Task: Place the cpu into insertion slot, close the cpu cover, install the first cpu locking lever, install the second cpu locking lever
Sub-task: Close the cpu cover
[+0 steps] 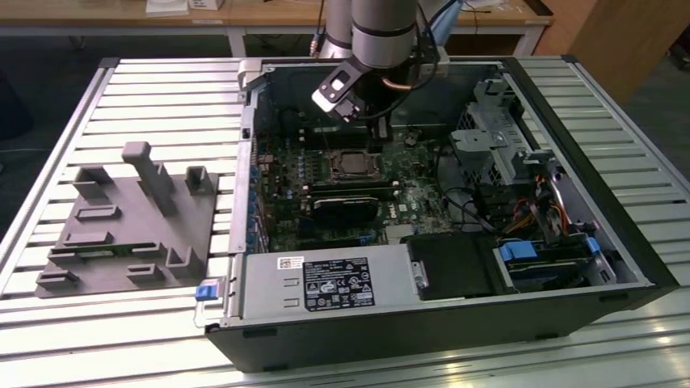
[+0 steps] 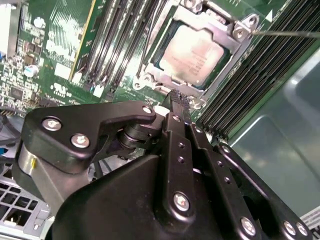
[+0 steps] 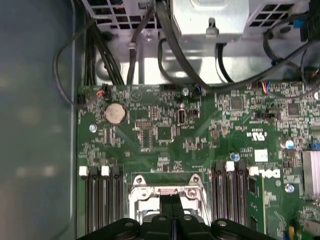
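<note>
Hand (image 2: 179, 100) pressed together at the socket, cpu (image 2: 192, 52) seated
In the exterior view, a grey fixture (image 1: 129, 218) lies on the slatted worktop (image 1: 161, 89) at the left. Right of it, the open computer case (image 1: 431, 323) holds the cpu in the insertion slot (image 1: 351, 153), with the cpu cover (image 2: 159, 75) down around it. The hand's closed fingertips are at the cover's edge; whether they touch it cannot be told.

Slatted table (image 1: 161, 89) with computer case (image 1: 431, 331), grey fixture (image 1: 119, 234)
</note>
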Available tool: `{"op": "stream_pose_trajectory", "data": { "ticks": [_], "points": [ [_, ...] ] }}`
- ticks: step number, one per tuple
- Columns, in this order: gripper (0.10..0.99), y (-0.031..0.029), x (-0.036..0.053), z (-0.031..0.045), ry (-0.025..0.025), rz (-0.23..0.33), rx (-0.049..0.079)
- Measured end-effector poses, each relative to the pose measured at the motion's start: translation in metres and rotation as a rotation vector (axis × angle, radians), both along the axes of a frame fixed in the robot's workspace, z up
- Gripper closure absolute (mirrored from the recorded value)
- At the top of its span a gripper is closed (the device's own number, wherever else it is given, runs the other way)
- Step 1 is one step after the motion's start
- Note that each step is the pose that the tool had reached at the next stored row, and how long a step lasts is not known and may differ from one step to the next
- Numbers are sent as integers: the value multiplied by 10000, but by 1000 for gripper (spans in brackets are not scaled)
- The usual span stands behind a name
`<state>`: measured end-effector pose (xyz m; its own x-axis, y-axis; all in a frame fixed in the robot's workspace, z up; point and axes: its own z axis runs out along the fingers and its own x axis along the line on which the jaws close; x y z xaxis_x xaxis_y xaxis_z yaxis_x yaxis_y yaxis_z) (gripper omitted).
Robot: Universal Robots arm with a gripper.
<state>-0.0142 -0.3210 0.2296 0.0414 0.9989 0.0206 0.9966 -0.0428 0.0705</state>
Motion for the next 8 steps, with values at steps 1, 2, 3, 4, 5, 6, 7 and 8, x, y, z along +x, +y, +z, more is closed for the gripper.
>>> {"op": "stream_pose_trajectory", "data": {
  "ticks": [1,2,3,4,5,6,7,8],
  "points": [
    [980,0,-15,-3,0,0,0],
    [980,1,-29,-7,0,0,2],
    [980,1,-41,-11,2,1,1],
    [980,0,-57,-15,5,1,0],
    [980,0,-75,-20,7,1,0],
    [980,0,-96,-26,9,1,-1],
    [980,0,-115,-32,12,0,0],
    [980,0,-134,-39,15,1,0]
  ]
}}
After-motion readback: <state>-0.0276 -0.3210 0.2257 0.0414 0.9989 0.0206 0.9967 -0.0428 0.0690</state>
